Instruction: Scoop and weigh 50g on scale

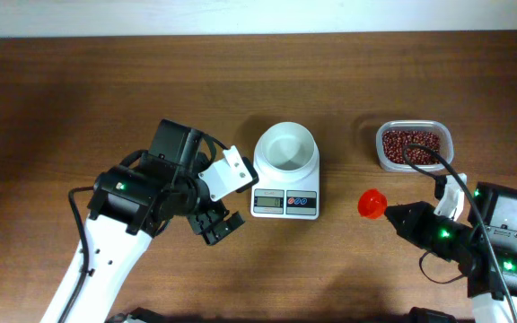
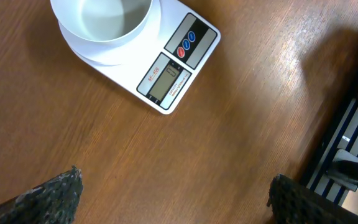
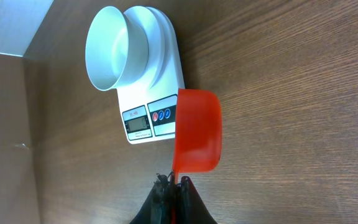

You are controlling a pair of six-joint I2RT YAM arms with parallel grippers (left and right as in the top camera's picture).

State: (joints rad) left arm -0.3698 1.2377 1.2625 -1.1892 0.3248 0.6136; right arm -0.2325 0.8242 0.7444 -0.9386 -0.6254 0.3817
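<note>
Nearest, two grippers are seen: the left gripper point(image 2: 173, 208) is spread wide and empty, and the right gripper point(image 3: 170, 186) is clamped on one red scoop point(image 3: 197, 130). Beyond, one scale point(image 1: 284, 201) carrying one white bowl point(image 1: 285, 148) is set on the counter point(image 1: 61, 90). Farthest, the beans point(image 1: 411, 142) are held in one clear tub point(image 1: 446, 144).

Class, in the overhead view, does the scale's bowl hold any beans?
No, the bowl on the scale shows only its bare white inside.
</note>
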